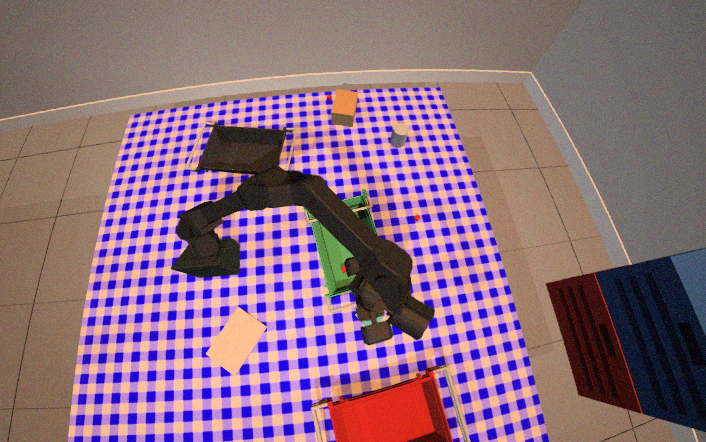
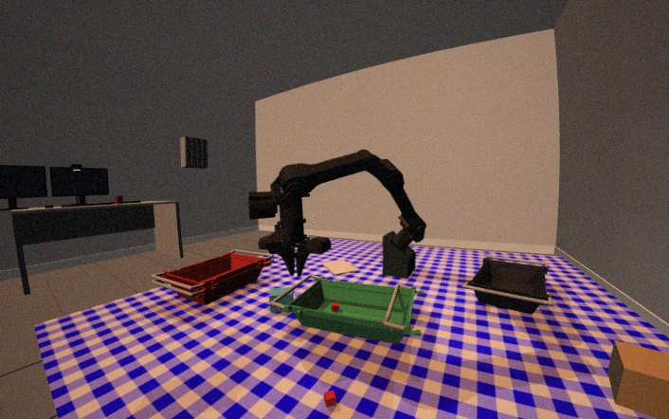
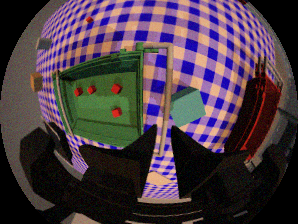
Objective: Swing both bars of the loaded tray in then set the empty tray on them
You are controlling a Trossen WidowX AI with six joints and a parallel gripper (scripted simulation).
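The loaded green tray (image 1: 324,249) (image 2: 345,323) (image 3: 93,121) stands mid-cloth with small red blocks (image 1: 343,268) (image 2: 334,306) (image 3: 116,112) inside. Its far bar (image 1: 359,208) (image 2: 392,305) lies in across the top. Its near bar (image 1: 341,307) (image 2: 291,291) (image 3: 160,86) still hangs out past the end wall. My gripper (image 1: 374,330) (image 2: 295,270) (image 3: 164,128) points down just above that near bar, fingers nearly together with nothing between them. The empty black tray (image 1: 239,148) (image 2: 511,283) lies apart, far from the gripper.
A teal block (image 2: 283,299) (image 3: 188,108) lies just beyond the near bar. A red tray (image 1: 385,416) (image 2: 212,273) (image 3: 256,112), beige sheet (image 1: 236,339), orange box (image 1: 344,106) (image 2: 639,377), grey cylinder (image 1: 399,134) and loose red cubes (image 1: 416,217) (image 2: 330,397) are around. A blue cabinet (image 1: 651,327) stands off the cloth.
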